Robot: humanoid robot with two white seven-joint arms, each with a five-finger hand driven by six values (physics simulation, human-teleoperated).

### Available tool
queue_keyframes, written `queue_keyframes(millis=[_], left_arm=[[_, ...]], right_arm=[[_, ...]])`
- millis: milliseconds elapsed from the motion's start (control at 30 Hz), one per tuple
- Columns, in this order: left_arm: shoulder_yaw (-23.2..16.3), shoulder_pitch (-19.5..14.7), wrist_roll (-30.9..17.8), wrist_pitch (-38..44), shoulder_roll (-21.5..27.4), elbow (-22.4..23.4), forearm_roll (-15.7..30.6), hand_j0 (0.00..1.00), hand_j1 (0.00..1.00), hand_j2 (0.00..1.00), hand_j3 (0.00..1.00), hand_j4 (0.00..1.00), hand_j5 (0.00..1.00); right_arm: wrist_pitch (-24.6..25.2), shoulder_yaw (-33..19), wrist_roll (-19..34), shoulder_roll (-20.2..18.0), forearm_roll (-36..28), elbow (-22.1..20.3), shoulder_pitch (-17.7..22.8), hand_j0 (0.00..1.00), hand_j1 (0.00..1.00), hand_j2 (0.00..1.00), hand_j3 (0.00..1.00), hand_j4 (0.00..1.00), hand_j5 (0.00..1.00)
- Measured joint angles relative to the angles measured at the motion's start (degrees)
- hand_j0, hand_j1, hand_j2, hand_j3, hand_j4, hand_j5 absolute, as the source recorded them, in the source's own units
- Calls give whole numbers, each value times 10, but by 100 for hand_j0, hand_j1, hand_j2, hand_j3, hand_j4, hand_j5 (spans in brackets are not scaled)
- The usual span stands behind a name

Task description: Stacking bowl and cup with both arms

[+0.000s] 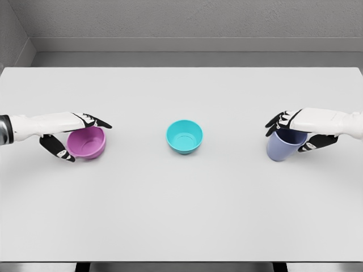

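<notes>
Left hand (pixel 71 136) grasps the pink bowl (pixel 87 143) near the counter's (pixel 181 215) left edge, fingers over its rim and thumb beneath. Right hand (pixel 298 129) wraps the blue cup (pixel 283 147) near the right edge. Between them, mid-counter, the teal bowl (pixel 184 136) sits alone. Both grasps look made, but nothing is stacked yet; carrying and nesting remain.

White arms; left hand (pixel 71 136), right hand (pixel 295 131) black-and-white fingered.
</notes>
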Motion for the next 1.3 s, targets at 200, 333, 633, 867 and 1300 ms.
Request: queue_keyframes(millis=[200,333,633,867,1300], left_arm=[[0,1,0,0,-1,1,-1,100,100,100,100,100,100],[0,1,0,0,-2,2,-1,100,100,100,100,100,100],[0,1,0,0,-4,4,-1,100,100,100,100,100,100],[0,1,0,0,-6,7,-1,100,100,100,100,100,100],[-1,5,-1,0,-17,17,-2,100,100,100,100,100,100]], right_arm=[[0,-1,-4,4,6,0,-2,68,68,68,68,68,68],[-1,-3,-7,4,8,-1,-2,67,67,67,67,67,67],[-1,-12,-9,2,10,-5,-4,66,66,66,66,66,66],[-1,-19,-11,2,10,-7,-4,64,64,64,64,64,64],[-1,-24,-14,2,6,-13,-9,64,64,64,64,64,64]])
